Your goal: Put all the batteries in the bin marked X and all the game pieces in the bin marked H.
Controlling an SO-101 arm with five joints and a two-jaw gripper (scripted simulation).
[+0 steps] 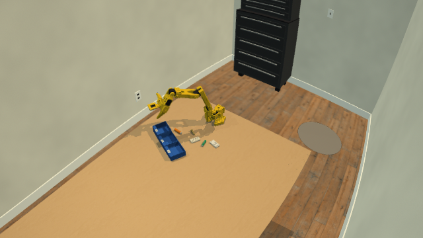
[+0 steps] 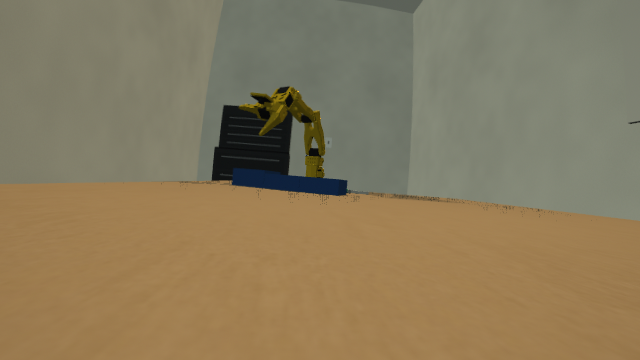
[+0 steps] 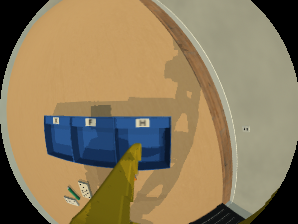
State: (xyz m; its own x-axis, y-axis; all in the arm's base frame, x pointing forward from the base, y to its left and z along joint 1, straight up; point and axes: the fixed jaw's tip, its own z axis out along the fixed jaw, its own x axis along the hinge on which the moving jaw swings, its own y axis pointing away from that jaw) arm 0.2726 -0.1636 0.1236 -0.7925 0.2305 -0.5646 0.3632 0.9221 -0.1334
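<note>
My gripper [image 1: 154, 112] [image 2: 251, 120] is open and empty, high above the table beyond the H end of the bins; one finger overlaps the bin marked H [image 3: 162, 123] [image 1: 162, 124] in the wrist view. The bin marked X [image 3: 64, 121] [image 1: 178, 157] is at the other end. No thing shows in either bin. An orange battery-like cylinder [image 1: 178, 131] lies beside the bins, mostly hidden in the wrist view. A green battery-like cylinder [image 1: 203, 143] [image 3: 73, 193] lies between one white domino [image 1: 195, 139] [image 3: 84, 190] and another white domino [image 1: 214, 143] [image 3: 71, 200].
The bin marked F [image 3: 106, 122] joins the X and H bins in one blue row. A small brownish thing [image 1: 192, 132], too small to identify, lies between the orange cylinder and the arm's base [image 1: 215, 116]. A wall stands beyond the gripper.
</note>
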